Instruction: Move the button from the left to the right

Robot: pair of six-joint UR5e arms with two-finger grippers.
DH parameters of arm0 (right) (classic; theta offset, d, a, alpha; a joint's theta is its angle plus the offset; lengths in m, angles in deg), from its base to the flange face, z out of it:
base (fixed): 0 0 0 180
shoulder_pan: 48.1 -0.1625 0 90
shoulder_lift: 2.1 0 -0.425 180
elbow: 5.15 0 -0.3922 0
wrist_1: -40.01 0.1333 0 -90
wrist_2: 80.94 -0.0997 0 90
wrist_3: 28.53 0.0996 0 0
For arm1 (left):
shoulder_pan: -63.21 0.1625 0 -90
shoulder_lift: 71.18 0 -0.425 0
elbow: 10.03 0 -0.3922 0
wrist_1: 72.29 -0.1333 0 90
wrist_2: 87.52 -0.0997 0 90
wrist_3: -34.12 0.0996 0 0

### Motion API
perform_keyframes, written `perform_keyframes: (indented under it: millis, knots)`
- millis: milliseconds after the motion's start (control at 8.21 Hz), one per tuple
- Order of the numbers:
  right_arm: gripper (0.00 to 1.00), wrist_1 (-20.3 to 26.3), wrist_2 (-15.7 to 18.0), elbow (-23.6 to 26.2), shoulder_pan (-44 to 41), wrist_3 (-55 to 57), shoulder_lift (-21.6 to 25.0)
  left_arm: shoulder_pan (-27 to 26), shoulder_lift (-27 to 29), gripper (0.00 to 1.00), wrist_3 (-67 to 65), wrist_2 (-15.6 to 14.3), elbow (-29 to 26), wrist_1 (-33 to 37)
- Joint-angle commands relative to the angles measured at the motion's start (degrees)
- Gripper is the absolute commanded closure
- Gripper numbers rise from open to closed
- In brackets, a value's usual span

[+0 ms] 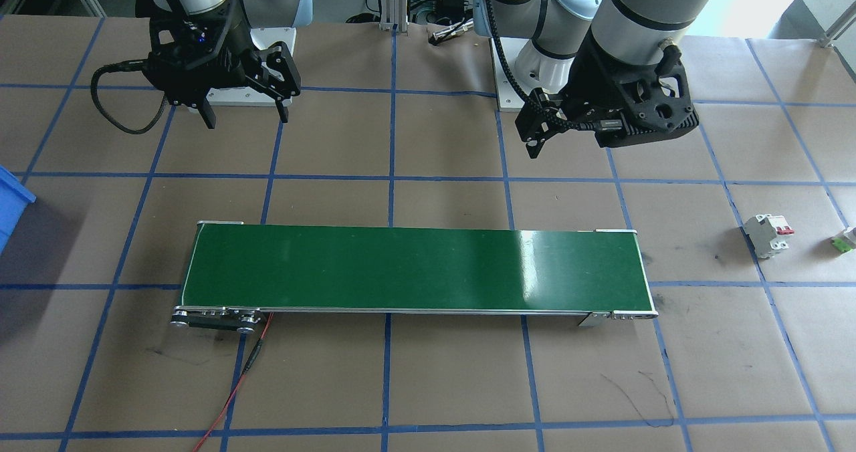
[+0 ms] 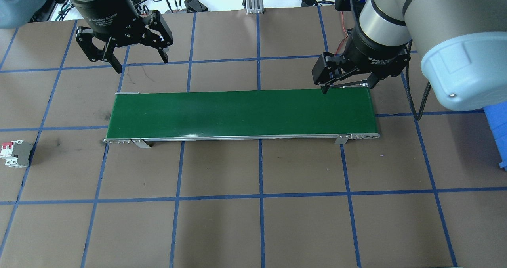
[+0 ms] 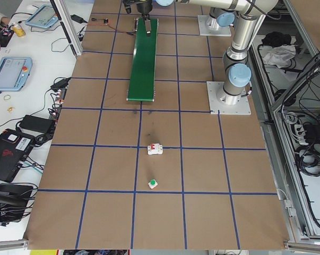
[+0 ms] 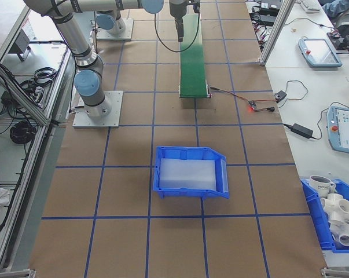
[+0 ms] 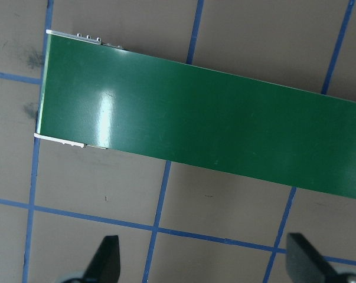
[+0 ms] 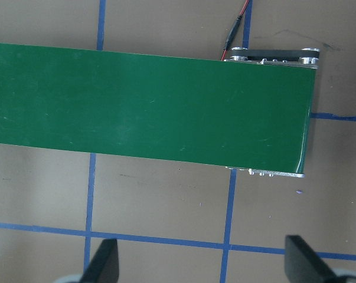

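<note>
Both grippers hang with fingers spread wide and nothing between them. The left gripper (image 2: pixel 140 64) hovers above the table (image 2: pixel 253 220) behind the left end of the green conveyor belt (image 2: pixel 241 111); its wrist camera shows two dark fingertips (image 5: pixel 110 253) over brown paper and that belt end. The right gripper (image 2: pixel 346 86) hovers at the belt's right end, over its rear edge.

The button (image 3: pixel 153 184), green cap up, stands near the table's left end, well apart from the belt. The left side view shows it whole; the front-facing view catches it only at the picture's edge (image 1: pixel 846 239); the overhead view misses it. A white circuit breaker (image 3: pixel 156 149) with red levers stands between button and belt. Only the right side view shows the whole blue bin (image 4: pixel 191 174), towards the table's right end.

White lettering on the left gripper's body includes the word "Gripper".
</note>
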Motion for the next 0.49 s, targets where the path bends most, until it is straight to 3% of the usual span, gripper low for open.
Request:
perform_keyframes:
  millis: [0,244,365]
  knots:
    - [0.00,0.0,0.0,0.0,0.0,0.0,0.0,-0.1,-0.3,0.00,0.8,-0.1,0.2,-0.1]
    - [0.00,0.0,0.1,0.0,0.0,-0.1,0.0,5.4,0.6,0.00,8.7,-0.5,0.2,-0.3]
    - [0.00,0.1,0.1,0.0,0.0,-0.1,0.0,13.3,1.0,0.00,10.6,-1.2,-0.3,-0.5]
